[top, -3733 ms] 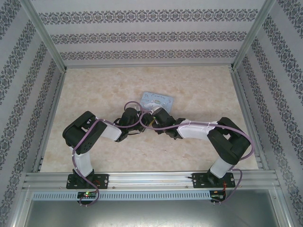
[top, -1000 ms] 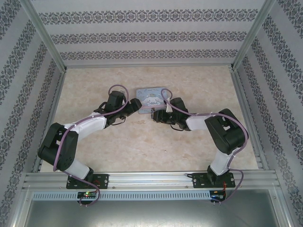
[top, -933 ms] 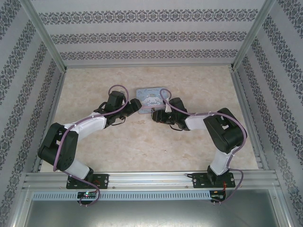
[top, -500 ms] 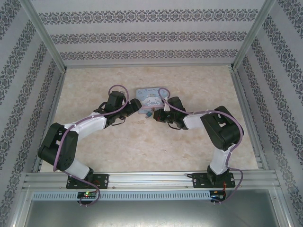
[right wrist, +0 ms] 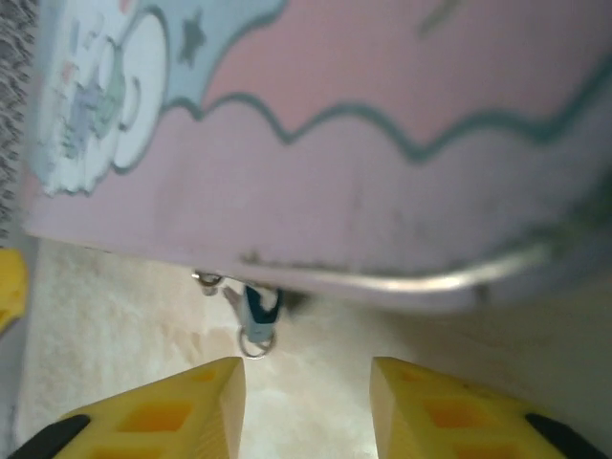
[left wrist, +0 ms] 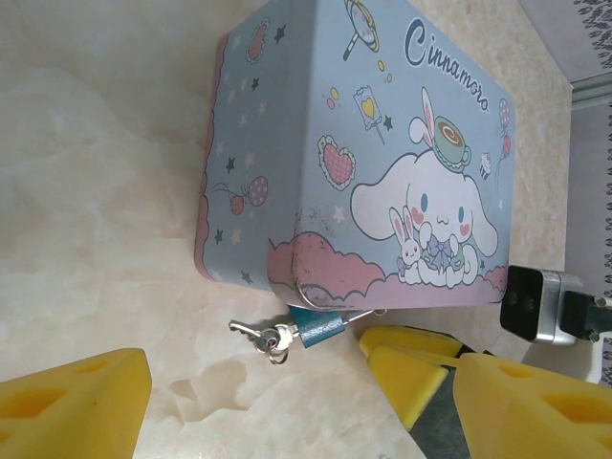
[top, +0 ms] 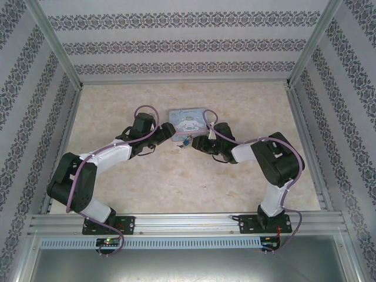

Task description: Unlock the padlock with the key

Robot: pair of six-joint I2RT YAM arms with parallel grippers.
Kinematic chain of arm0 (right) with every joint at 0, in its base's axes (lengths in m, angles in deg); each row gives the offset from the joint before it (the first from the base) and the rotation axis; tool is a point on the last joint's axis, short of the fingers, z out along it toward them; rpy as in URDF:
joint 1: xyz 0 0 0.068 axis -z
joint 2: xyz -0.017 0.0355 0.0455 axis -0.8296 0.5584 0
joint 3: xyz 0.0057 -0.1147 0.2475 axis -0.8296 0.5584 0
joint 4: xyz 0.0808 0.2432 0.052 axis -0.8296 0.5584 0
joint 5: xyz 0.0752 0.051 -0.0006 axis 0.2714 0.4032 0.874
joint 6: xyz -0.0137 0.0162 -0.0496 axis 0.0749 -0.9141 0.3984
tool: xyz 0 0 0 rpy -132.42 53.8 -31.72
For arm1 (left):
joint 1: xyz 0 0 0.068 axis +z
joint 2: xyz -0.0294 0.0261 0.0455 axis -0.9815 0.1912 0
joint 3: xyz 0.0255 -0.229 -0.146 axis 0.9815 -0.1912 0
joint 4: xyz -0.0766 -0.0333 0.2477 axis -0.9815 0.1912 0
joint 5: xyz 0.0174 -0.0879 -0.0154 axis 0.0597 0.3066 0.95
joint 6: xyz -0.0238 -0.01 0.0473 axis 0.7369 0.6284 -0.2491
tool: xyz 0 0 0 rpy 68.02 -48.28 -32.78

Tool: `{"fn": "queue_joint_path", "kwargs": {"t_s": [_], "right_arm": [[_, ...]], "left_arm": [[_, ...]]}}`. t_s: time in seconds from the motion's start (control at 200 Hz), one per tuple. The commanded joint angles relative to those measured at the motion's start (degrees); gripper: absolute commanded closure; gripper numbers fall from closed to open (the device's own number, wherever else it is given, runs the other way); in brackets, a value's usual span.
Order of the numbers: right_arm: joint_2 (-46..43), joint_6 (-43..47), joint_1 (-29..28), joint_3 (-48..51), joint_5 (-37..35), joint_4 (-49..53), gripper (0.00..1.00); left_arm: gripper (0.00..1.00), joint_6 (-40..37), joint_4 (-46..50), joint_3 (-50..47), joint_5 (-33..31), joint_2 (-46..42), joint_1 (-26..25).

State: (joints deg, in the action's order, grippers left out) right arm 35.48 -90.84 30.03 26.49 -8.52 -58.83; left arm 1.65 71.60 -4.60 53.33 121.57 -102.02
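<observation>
A light-blue rectangular tin with a cartoon rabbit picture [left wrist: 382, 143] lies flat on the beige marbled table [top: 176, 182]. The tiny dark teal-blue padlock [left wrist: 318, 330] sits on the table against the tin's near side, right at the foot of the tin's pink scalloped wall, roughly midway along it. The thin greyish metal key [left wrist: 245, 329] lies just beside the padlock, with a small metal ring [left wrist: 278, 345] between them. Whether the key is in the lock cannot be told.

The left gripper [left wrist: 301, 368] faces the tin's near side from the left, its yellow pads spread wide with nothing between them; the padlock and key lie on the table just ahead of the gap. The right gripper [right wrist: 306, 373] comes at the same side of the tin from the right, low and close to the wall, with its jaws partly apart and empty. The padlock lies just beyond its fingertips [right wrist: 225, 378], untouched.
</observation>
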Motion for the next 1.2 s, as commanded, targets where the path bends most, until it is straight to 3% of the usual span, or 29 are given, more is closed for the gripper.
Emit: {"fn": "queue_joint_path", "kwargs": {"t_s": [0.0, 0.27, 0.57, 1.194], "right_arm": [[0.05, -3.95, 0.01, 1.88, -0.38, -5.46, 0.57], [2.98, -9.11, -1.86, 2.26, -2.60, -12.46, 0.59], [4.19, -12.61, -4.10, 2.00, -8.78, -13.27, 0.70], [10.10, -19.17, -4.82, -0.59, -11.03, -20.72, 0.73]], "left_arm": [[0.17, -1.76, 1.10, 0.89, 0.28, -0.09, 0.73], [0.17, -2.33, 2.19, 2.88, 0.21, 1.04, 1.09], [0.17, -3.14, 3.14, 5.43, 0.48, 2.54, 1.80], [0.17, -3.31, 2.65, 6.24, 1.44, 5.06, 2.04]]}}
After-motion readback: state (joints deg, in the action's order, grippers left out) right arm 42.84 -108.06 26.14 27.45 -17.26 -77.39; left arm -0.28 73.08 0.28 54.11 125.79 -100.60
